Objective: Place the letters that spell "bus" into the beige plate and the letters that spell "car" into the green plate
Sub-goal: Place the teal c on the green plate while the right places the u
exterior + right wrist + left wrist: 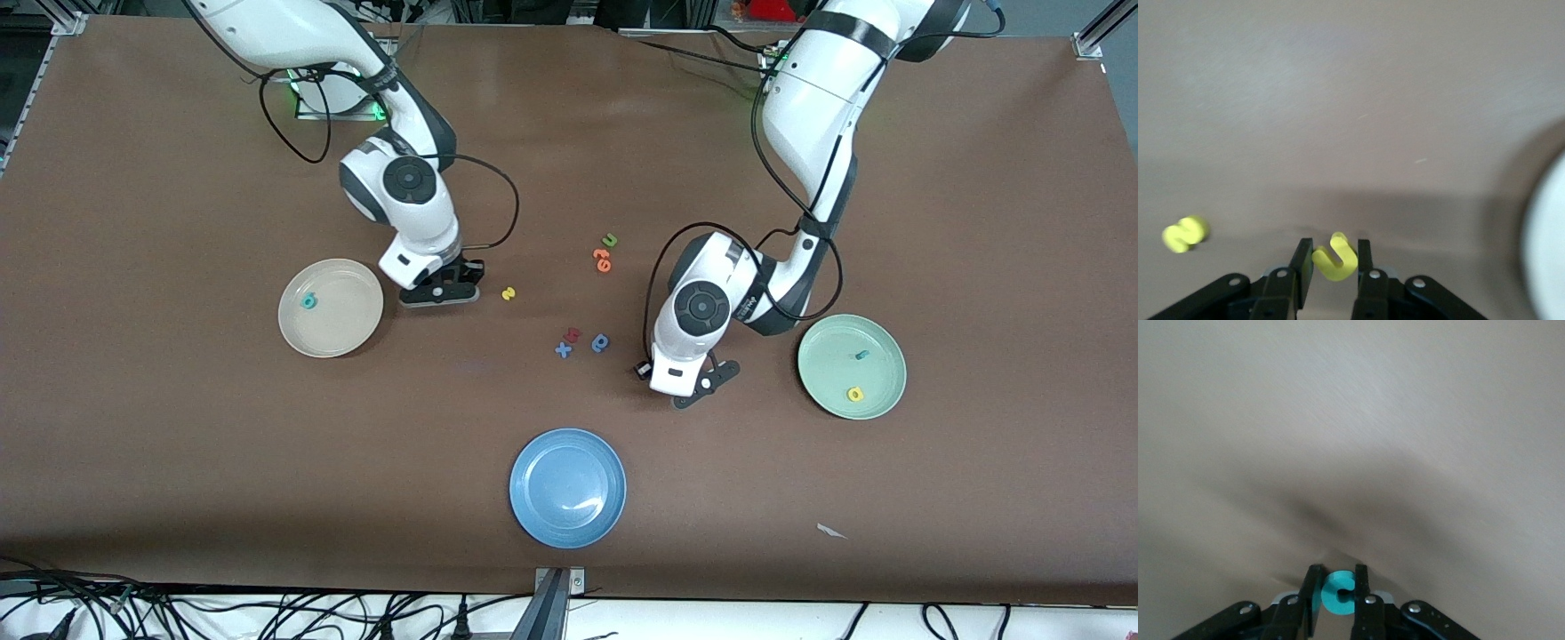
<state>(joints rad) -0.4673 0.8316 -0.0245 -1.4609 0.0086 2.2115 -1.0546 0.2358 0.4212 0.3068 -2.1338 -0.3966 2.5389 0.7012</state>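
My left gripper (704, 388) is low over the table between the loose letters and the green plate (876, 404), shut on the teal c (1336, 595) that sits between its fingers (1313, 583). The green plate holds the teal r (861, 356) and the yellow a (855, 394). My right gripper (442, 290) is beside the beige plate (342, 333), shut on the yellow u (1336, 260). The teal b (308, 301) lies in the beige plate. The yellow s (508, 293) lies on the table close to the right gripper and also shows in the right wrist view (1185, 235).
A green u (610, 240) and orange letters (602, 260) lie mid-table. Nearer the camera are a blue x (563, 349), a dark red letter (573, 335) and a blue a-like letter (601, 343). A blue plate (567, 520) sits near the front edge, a white scrap (831, 531) beside it.
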